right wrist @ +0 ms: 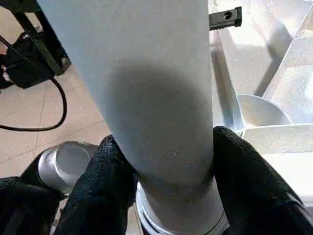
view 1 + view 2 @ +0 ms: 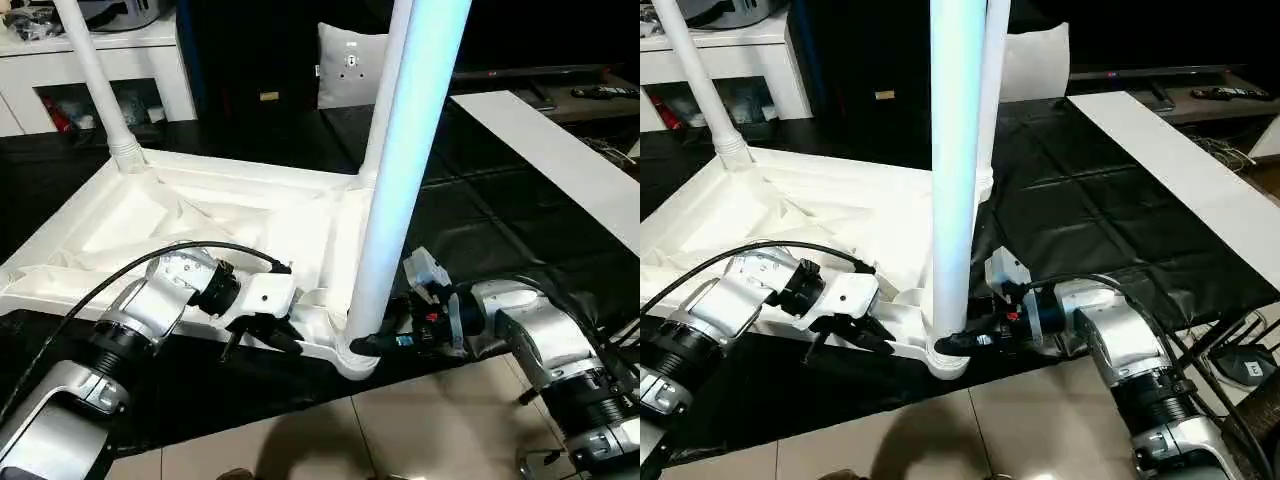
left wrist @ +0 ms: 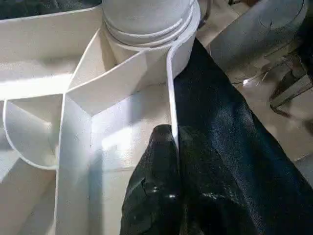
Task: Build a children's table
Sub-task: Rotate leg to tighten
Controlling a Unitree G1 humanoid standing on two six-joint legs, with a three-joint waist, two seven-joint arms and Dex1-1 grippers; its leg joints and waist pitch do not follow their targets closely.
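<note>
The near leg (image 2: 400, 190), a long white tapered tube, stands upright right in front of the head camera, its foot seated in the round corner socket (image 2: 352, 358) at the near corner of the table top (image 2: 180, 215). That top lies upside down, ribbed underside up, on a black sheet (image 2: 1090, 200) spread over a raised work table. The right gripper (image 2: 385, 340) reaches in level from the right of this leg, and its two black fingers (image 1: 102, 181) are clamped on the tube's lowest stretch, one pad on either side, just above the socket's ringed collar. The left gripper (image 2: 262, 335) is on the other side of the leg, to its left along the top's near edge; its fingers (image 3: 156, 196) are pressed together on the thin upright rim wall (image 3: 172, 98) of the top, one finger inside the rim and one outside. Beyond the near leg a second leg (image 2: 990, 90) rises from the corner behind it, partly hidden, and a third leg (image 2: 95, 75) stands tilted in the far left corner. A grey-white pillow (image 2: 350, 65) leans behind the top, and a white cabinet (image 2: 90, 70) stands past the third leg.
</note>
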